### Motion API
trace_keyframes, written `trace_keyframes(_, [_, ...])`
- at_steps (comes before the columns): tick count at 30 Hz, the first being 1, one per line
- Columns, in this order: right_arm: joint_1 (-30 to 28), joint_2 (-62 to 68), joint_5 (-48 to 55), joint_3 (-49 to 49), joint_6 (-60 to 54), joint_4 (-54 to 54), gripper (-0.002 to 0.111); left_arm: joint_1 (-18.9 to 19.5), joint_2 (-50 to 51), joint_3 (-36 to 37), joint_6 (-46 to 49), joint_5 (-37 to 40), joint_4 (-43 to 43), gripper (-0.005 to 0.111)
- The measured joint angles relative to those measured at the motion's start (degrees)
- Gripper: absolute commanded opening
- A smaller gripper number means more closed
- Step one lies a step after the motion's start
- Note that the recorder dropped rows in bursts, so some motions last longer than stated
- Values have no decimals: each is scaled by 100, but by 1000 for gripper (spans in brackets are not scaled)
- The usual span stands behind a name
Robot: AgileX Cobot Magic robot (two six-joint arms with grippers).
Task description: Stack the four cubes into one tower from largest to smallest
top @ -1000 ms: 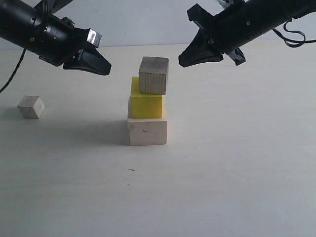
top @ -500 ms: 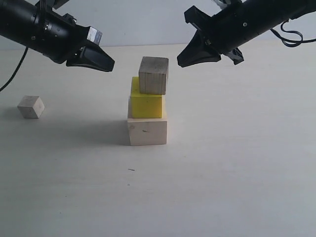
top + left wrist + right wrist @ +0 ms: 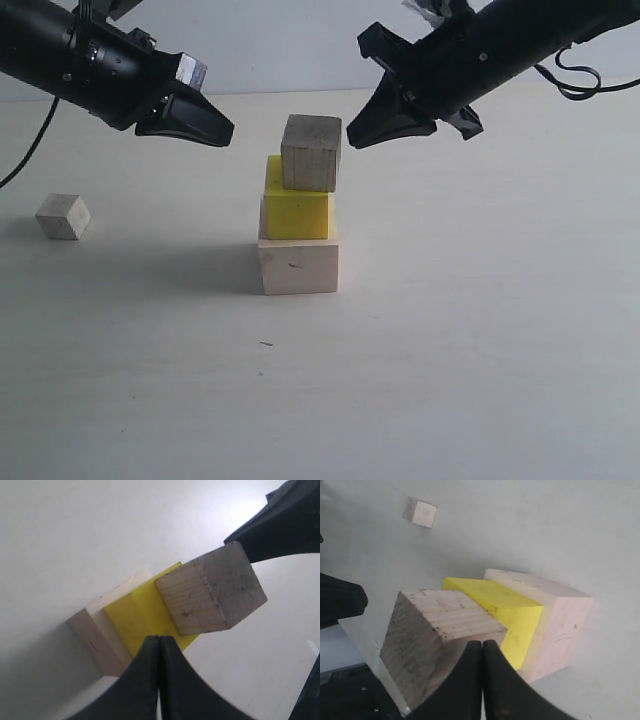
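Moved: the black right arm [image 3: 500,50] has been brought to the left and slightly down over the last second, so that its jaws are now closer to the stack. The black left arm [image 3: 90,65] has been shifted a little to the right and upward. None of the cubes has been displaced.
Left jaws: clenched, with the tips pressed together and nothing between them. They are held in the air above and to the left of the stack, apart from it.
Right jaws: clenched and holding nothing. They are held in the air just to the right of the top cube's upper corner, and no contact can be seen.
Large pale wood cube [image 3: 298,265]: set on the pale table [image 3: 480,330] near the middle of the scene, as the base of the stack.
Medium bright yellow cube [image 3: 295,212]: laid on the large pale wood cube and turned slightly against it.
Smaller brownish grained wood cube [image 3: 311,152]: placed on the yellow cube, offset to the right so that its right edge overhangs a little.
Smallest pale wood cube [image 3: 63,216]: left alone on the table at the left side, well apart from the stack and below the left arm.
Tower: three of the four cubes are stacked, and the smallest has not yet been added.
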Motion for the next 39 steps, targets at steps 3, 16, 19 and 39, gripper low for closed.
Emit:
trace_keyframes(3, [39,0,-127,0,150,-210,0,0,0,0,0,0,0,0])
trace_keyframes(16, [201,0,-207,0,245,-320,0,0,0,0,0,11,-10,0])
trace_keyframes(19, [216,0,-209,0,245,-291,0,0,0,0,12,11,-10,0])
trace_keyframes(39, [391,0,-195,0,320,-210,0,0,0,0,20,11,-10,0])
